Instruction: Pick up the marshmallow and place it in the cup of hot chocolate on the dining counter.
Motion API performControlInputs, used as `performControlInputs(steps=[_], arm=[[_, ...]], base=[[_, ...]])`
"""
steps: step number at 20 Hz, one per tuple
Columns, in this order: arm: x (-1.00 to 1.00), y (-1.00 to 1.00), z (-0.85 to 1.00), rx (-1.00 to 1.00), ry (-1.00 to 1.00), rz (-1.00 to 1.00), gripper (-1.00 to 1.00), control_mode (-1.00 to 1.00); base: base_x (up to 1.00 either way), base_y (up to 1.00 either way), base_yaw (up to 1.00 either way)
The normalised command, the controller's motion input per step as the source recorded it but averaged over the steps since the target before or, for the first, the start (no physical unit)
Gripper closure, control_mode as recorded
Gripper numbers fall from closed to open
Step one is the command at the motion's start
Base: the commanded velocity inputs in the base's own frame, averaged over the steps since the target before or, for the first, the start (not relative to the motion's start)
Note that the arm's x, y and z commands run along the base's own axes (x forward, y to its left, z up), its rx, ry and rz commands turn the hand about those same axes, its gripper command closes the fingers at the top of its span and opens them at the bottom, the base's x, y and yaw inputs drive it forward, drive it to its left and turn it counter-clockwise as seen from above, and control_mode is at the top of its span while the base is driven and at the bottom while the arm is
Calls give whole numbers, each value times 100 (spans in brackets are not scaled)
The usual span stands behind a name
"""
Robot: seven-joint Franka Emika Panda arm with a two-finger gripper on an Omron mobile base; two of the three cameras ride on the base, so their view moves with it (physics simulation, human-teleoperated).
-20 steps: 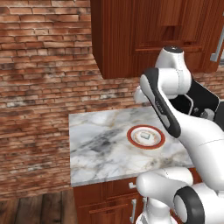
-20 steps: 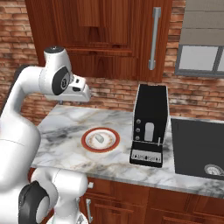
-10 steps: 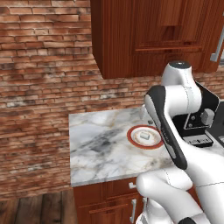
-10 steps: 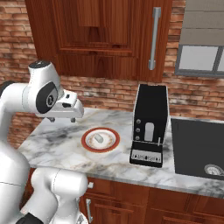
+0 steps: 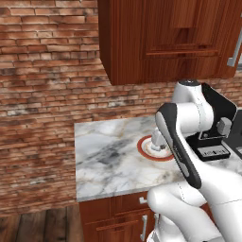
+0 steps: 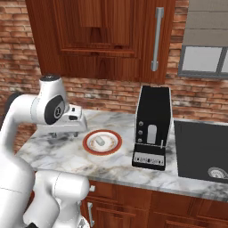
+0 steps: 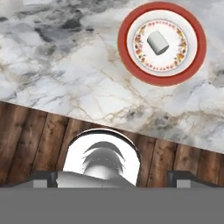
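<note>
A: While the white arm bends low over the marble desk, the marshmallow lies on the red-rimmed plate, near the plate's middle, tilted slightly on its side.

B: And the claw?

A: Its two dark tips stand wide apart at the bottom of the hand view, with nothing between them. It holds nothing, and hangs near the desk's front edge, well apart from the plate. Wood floor shows beneath it there.

B: Where does the plate sit?

A: On the desk, in front of a brick wall and below dark wood cabinets. In the right base view the plate is just beside the hand's white body, and the marshmallow shows as a small pale block on it.

B: Anything else on the desk?

A: A black coffee machine stands upright to the right of the plate, apart from it. Past it lies a dark sink. In the left base view the arm hides part of the plate, and the marshmallow cannot be made out there.
</note>
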Motion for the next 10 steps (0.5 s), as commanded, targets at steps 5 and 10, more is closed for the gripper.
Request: performControlInputs(steps=[5, 10], arm=[[6, 0, -15, -1, 24, 9, -100, -100], [25, -13, -16, -2, 11, 9, -100, -100]], base=[[0, 0, 0], [0, 0, 0]])
